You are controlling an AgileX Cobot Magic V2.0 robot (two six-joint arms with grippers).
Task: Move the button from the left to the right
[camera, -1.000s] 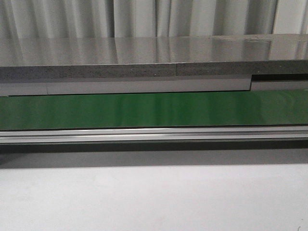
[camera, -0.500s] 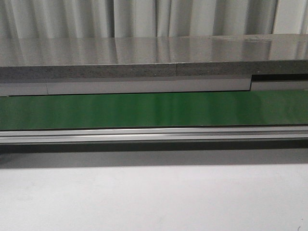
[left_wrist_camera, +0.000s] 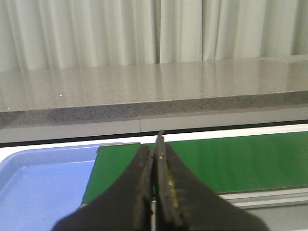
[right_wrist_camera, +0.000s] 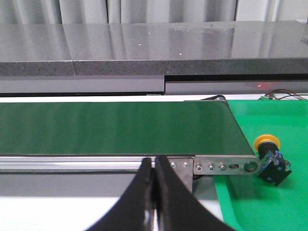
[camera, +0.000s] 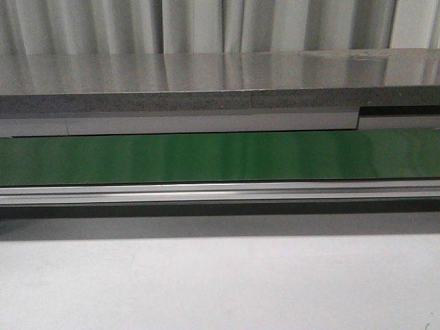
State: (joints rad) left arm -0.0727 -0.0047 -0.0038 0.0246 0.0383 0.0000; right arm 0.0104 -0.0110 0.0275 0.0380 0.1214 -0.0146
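One yellow-capped, dark-bodied button (right_wrist_camera: pixel 270 159) lies tilted on the green mat (right_wrist_camera: pixel 269 202), at the green conveyor belt's (right_wrist_camera: pixel 115 127) end. Both hands, left (left_wrist_camera: pixel 155 166) and right (right_wrist_camera: pixel 154 180), are clenched empty.

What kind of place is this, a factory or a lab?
Probably a small test bench made to look like a factory line: a green conveyor belt with a metal rail, a grey counter and curtains behind.
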